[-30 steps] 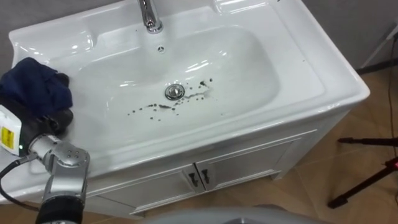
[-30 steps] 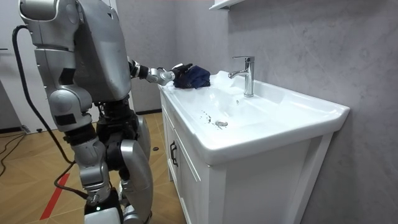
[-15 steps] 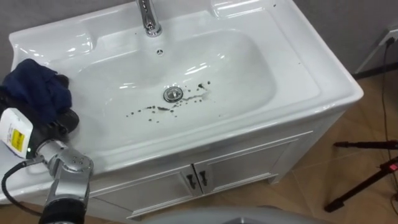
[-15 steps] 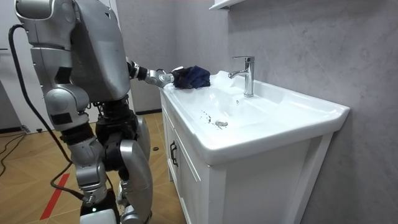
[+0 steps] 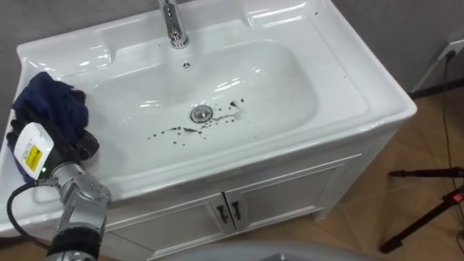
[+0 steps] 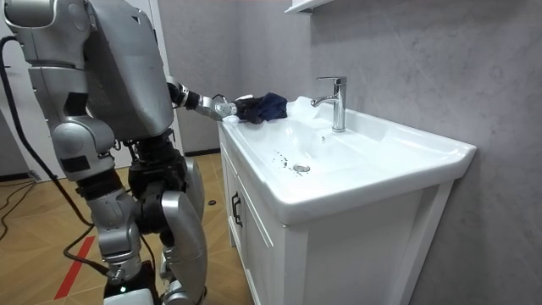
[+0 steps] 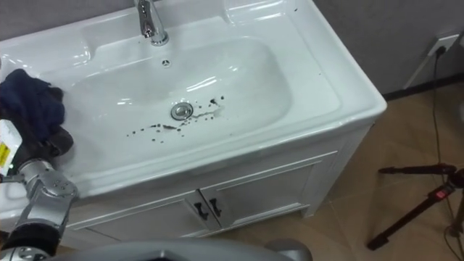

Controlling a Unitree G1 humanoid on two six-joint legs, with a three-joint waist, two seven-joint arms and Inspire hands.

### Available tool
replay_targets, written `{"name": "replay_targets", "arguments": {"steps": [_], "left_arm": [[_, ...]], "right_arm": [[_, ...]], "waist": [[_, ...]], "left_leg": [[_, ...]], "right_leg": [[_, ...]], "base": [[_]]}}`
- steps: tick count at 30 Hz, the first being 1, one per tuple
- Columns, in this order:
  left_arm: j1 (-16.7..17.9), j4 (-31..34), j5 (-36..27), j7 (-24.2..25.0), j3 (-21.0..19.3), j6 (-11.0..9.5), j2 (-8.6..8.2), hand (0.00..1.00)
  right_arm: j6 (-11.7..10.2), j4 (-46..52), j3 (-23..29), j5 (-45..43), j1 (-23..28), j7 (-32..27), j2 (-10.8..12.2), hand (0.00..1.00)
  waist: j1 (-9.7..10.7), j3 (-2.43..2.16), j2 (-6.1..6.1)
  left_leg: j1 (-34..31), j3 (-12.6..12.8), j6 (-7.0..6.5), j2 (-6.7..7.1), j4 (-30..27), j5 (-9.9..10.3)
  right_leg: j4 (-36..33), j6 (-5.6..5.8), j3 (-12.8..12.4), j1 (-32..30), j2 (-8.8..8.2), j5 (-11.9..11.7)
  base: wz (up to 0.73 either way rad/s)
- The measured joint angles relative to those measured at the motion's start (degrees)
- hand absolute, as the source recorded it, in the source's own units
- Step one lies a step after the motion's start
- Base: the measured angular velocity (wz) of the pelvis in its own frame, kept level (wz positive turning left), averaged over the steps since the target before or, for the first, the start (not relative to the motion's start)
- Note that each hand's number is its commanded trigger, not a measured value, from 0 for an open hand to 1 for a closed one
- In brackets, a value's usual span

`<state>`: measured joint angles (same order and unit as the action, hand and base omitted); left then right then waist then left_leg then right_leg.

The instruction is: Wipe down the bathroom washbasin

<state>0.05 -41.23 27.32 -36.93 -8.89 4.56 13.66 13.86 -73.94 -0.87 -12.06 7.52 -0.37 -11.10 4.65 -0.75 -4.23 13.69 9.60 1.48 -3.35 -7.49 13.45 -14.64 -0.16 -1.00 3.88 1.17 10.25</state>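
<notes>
Little had changed over the last second. In the room view the robot's body had leaned a touch toward that view's left, while the left hand [image 5: 72, 143] had crept only slightly along the surface toward the bowl, taking the cloth [image 5: 49, 107] with it. The small shift of everything in the eye views was the camera's own. By my reading the wipe proper had not begun: the cloth lay on the flat left rim of the basin [image 5: 290, 87], not yet down in the bowl. The hand was pressed into the cloth's near edge, but whether it had closed on the fabric I could not tell (the folds covered too much of it).

The cloth was dark blue, soft and bunched into a loose heap, likely to drag and flatten when pushed. The basin was glossy white ceramic, a rounded rectangular bowl with a broad smooth rim that caught bright highlights. A scatter of dark specks [image 5: 177, 130] lay on the bowl's floor beside and to the left of the round metal drain [image 5: 202, 113]; they were the obvious target. A chrome faucet [image 5: 172, 22] rose at the back, and white cabinet doors [image 5: 283, 196] closed the front below.
</notes>
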Motion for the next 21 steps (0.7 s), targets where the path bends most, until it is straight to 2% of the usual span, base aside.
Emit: {"name": "replay_targets", "arguments": {"steps": [8, 21], "left_arm": [[-0.5, -1.1, 2.5, -0.7, -0.4, 0.2, 1.01, 1.0], [-0.9, -1.7, 2.1, -0.1, -2.1, 0.1, 2.66, 1.0]], "right_arm": [[1.9, 0.5, 1.4, -4.6, 0.6, 0.5, 0.0, 0.0], [2.1, 0.7, 4.0, -6.5, 0.4, 0.5, 0.0, 0.0]], "waist": [[0.1, -0.2, 0.05], [-0.1, -0.3, -0.03]], "left_leg": [[0.0, 0.2, 0.16, -0.12, 0.0, -0.1], [0.2, 1.1, 0.22, -0.4, 0.0, -0.1]], "right_leg": [[0.0, -0.14, -0.3, -0.1, 0.15, -0.1], [0.3, -0.39, -0.3, 0.0, 0.24, -0.5]], "base": [[-0.01], [-0.03]]}}
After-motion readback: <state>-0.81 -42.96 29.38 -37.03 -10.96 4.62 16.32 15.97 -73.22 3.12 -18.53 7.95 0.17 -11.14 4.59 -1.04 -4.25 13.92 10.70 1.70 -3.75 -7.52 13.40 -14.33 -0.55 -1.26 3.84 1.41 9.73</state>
